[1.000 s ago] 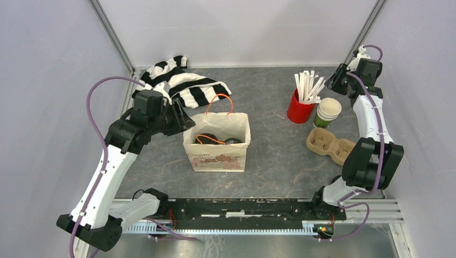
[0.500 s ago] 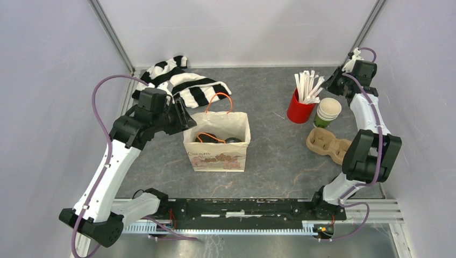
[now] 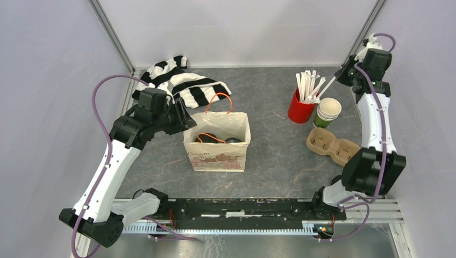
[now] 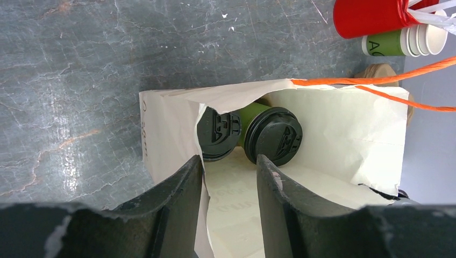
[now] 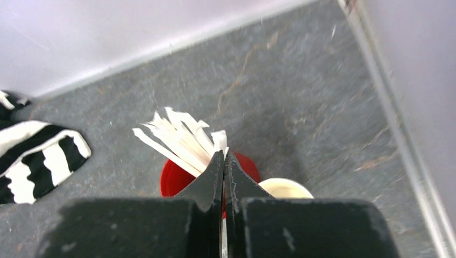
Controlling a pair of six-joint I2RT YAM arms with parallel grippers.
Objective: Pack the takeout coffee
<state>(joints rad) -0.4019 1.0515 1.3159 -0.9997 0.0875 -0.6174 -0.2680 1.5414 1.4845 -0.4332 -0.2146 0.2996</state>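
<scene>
Top external: right arm [image 3: 375, 115] extended, end effector [image 3: 339, 76] closed above red cup [image 3: 298, 110].

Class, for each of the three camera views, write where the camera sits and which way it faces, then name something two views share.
Top external: above and behind the bases, facing down on the table; both arms show.
Left wrist: faces down into the paper bag at two lidded coffee cups; open left gripper shows.
Right wrist: faces the red cup and back wall; right gripper shows, shut on a white stick.
Shared: both wrist views show the red cup.
</scene>
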